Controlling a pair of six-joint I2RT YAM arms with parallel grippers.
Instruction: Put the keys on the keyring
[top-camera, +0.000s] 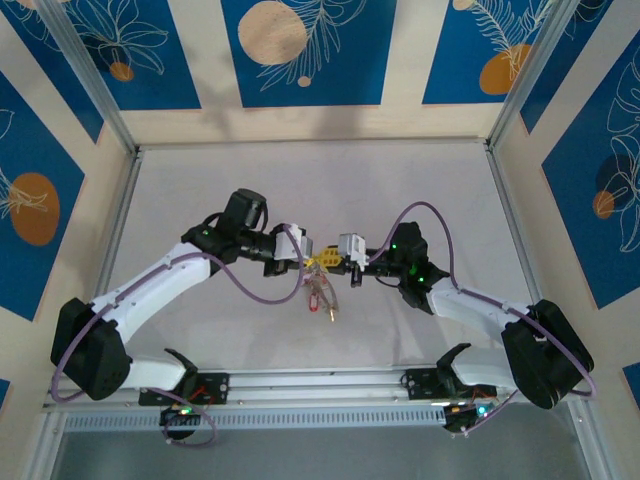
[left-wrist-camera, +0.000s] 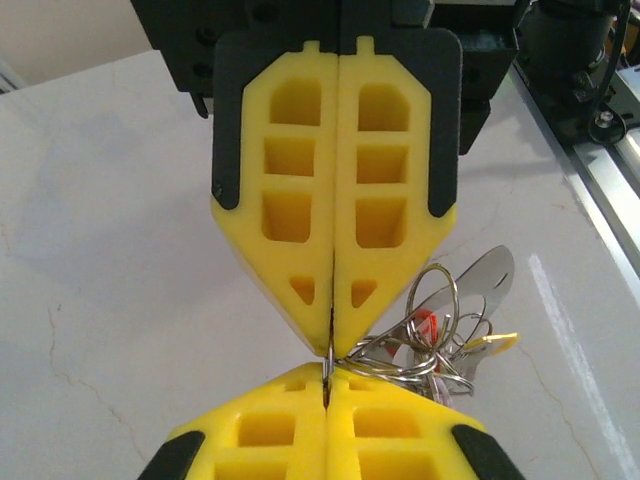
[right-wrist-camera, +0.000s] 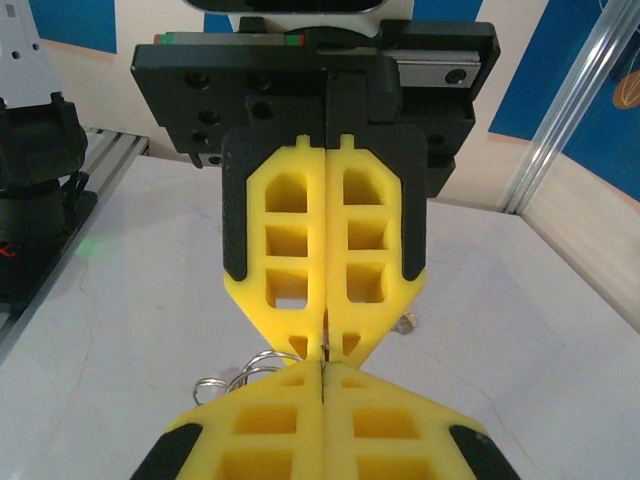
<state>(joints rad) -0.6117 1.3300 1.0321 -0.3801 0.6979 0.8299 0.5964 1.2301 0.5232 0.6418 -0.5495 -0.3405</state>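
Dangling keyring (top-camera: 320, 281) pinched in left tool (left-wrist-camera: 327, 387)

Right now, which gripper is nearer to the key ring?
Neither is nearer: the left gripper and right gripper meet tip to tip, both shut on the key ring; the keys hang beside their tips.

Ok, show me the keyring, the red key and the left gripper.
keyring (left-wrist-camera: 411, 300), left wrist view, rim of the upright wire loop.
red key (left-wrist-camera: 424, 325), left wrist view, its red head.
left gripper (left-wrist-camera: 327, 385), left wrist view, between its shut fingertips.
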